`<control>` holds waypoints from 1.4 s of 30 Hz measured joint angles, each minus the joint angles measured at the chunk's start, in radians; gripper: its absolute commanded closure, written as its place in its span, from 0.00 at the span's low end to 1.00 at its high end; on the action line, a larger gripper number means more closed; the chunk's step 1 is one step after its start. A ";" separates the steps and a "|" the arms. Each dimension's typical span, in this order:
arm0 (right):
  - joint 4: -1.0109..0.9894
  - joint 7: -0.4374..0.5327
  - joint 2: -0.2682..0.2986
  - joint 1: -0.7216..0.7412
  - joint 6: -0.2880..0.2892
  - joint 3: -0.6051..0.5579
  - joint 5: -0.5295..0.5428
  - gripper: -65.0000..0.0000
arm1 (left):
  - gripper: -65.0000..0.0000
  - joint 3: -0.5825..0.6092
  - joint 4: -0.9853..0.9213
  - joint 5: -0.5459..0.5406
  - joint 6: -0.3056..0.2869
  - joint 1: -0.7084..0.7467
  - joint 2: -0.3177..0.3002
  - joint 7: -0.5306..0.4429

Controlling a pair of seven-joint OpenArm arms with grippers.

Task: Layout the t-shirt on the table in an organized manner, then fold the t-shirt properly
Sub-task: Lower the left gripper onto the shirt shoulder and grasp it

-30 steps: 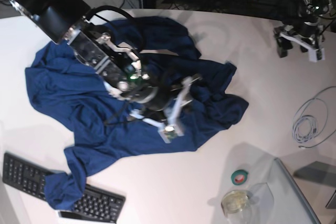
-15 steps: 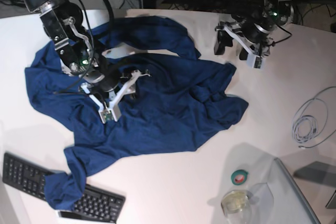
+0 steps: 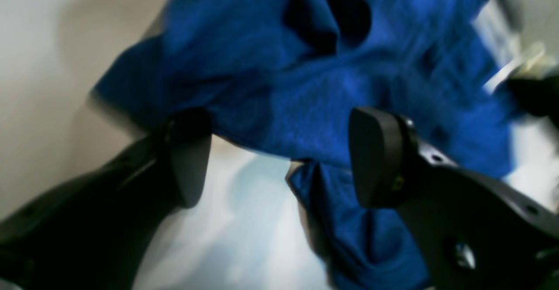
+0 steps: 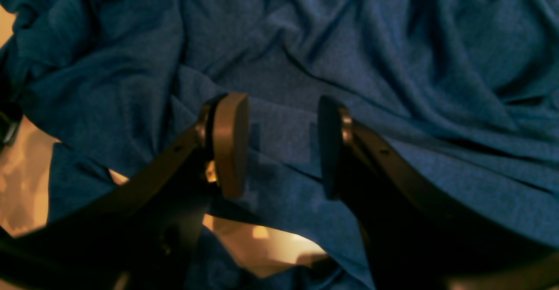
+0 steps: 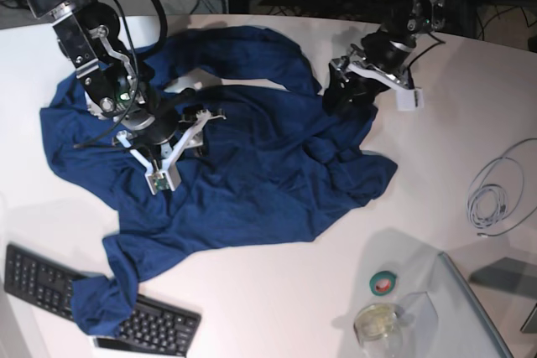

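Black pads of the left gripper stand wide apart, empty, over the far-right hem of the t-shirt; the right gripper gapes part-open, holding nothing, above its left middle. Crumpled across the table, the soft, limp cloth probably drapes; pinching an edge or corner seems best.

The left wrist view is smeared by motion blur, but the t-shirt still shows clear folds there. In the base view, a shirt corner covers part of the keyboard, and the frame's lower edge crops the glass jar.
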 measured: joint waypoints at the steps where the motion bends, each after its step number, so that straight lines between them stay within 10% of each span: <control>1: 0.000 0.000 -0.003 0.000 0.000 0.000 0.000 0.64 | 0.27 0.000 -0.009 -0.012 -0.003 -0.003 -0.003 0.000; 14: 0.000 0.000 -0.005 0.000 0.000 0.000 0.000 0.64 | 0.27 -0.016 -0.019 0.000 0.024 -0.053 -0.002 0.039; 21: -0.001 -0.001 0.023 -0.002 0.000 0.000 0.000 0.64 | 0.27 -0.248 -0.018 -0.007 0.011 -0.019 -0.015 0.079; 39: 0.000 0.000 0.015 -0.002 0.000 0.000 0.004 0.64 | 0.27 -0.055 0.045 0.015 0.039 -0.018 -0.019 0.100; 42: 0.000 0.000 0.014 -0.002 0.000 0.000 0.004 0.64 | 0.40 -0.056 0.046 0.018 0.047 -0.019 -0.020 0.102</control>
